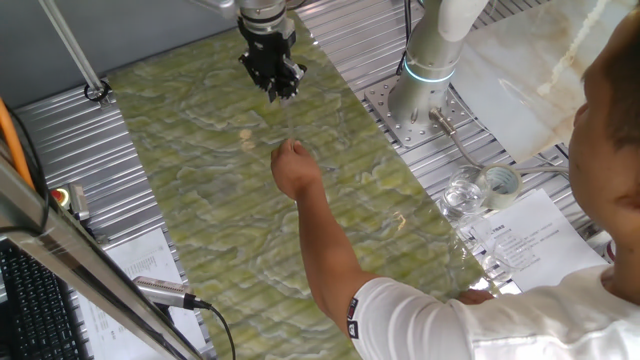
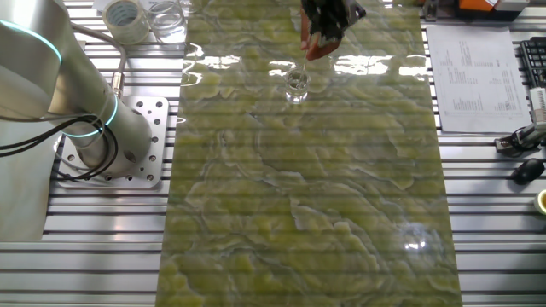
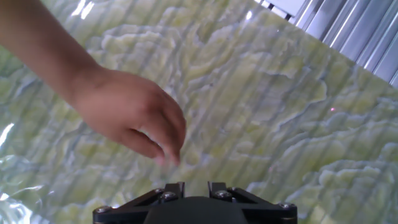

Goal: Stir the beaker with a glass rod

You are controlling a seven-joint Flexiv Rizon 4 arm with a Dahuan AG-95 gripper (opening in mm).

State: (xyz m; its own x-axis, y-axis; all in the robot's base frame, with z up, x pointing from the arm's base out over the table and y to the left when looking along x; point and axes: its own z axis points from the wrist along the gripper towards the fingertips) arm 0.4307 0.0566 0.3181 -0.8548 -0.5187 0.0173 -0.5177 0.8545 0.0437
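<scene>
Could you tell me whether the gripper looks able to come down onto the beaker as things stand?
Probably not yet: a person's hand is at the beaker, right below the gripper, so the way down looks blocked.

Your beaker [image 2: 296, 85] is a small, clear, colourless glass cylinder standing upright on the green marbled bench [image 2: 307, 213]. In the other fixed view it sits at about twelve o'clock on the bench, near the far edge. In the remaining two views you cannot see it. The glass rod can just be made out in the person's hand.
</scene>
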